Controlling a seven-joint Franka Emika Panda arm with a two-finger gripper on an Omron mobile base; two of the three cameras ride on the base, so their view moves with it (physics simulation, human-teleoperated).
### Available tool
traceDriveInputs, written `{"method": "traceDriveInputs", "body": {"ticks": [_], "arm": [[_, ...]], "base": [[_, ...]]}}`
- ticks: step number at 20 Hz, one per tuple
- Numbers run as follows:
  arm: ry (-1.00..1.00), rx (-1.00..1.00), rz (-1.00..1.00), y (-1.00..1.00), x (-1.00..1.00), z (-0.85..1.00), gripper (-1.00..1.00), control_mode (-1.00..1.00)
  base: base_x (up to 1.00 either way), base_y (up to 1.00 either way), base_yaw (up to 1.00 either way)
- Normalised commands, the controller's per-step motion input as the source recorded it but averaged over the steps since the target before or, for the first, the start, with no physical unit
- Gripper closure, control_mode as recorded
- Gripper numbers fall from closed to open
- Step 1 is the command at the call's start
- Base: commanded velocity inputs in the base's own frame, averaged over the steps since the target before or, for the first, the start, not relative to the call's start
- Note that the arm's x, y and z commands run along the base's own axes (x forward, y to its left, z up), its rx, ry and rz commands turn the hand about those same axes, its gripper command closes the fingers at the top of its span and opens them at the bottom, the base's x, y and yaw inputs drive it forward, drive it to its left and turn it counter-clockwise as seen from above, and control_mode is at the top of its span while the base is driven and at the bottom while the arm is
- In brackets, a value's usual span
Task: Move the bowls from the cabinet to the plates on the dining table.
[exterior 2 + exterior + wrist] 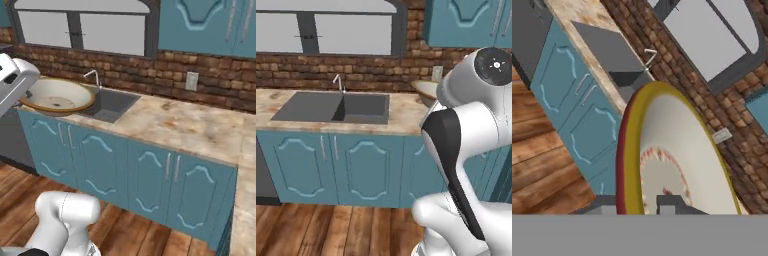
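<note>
Gripping a bowl [677, 165] by its tan rim, jaws closed on the edge, one fingertip [671, 202] inside and one outside. Held in the air above the marble counter [190, 125], just beside the grey sink [107, 105], below the teal wall cabinet [200, 25].

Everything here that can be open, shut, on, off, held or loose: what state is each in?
Bowl: held in the air by its rim, over the counter edge.
Gripper: shut on the bowl.
Wall cabinet: doors shut.
Low cabinet doors: shut.
Faucet: no water running.
Sink: nothing in it.
</note>
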Motion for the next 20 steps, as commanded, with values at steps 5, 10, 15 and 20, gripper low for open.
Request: {"method": "traceDriveInputs", "body": {"ticks": [5, 10, 15, 20], "arm": [[0.00, 0.00, 0.00, 0.00, 0.00, 0.00, 1.00, 1.00], [0.00, 0.00, 0.00, 0.00, 0.00, 0.00, 1.00, 1.00], [0.00, 0.00, 0.00, 0.00, 0.00, 0.00, 1.00, 1.00], [0.00, 0.00, 0.00, 0.00, 0.00, 0.00, 1.00, 1.00]], "base": [[0.53, 0.56, 0.79], [0.41, 0.50, 0.78], [0.07, 0.32, 0.82], [0.19, -0.19, 0.71]]}}
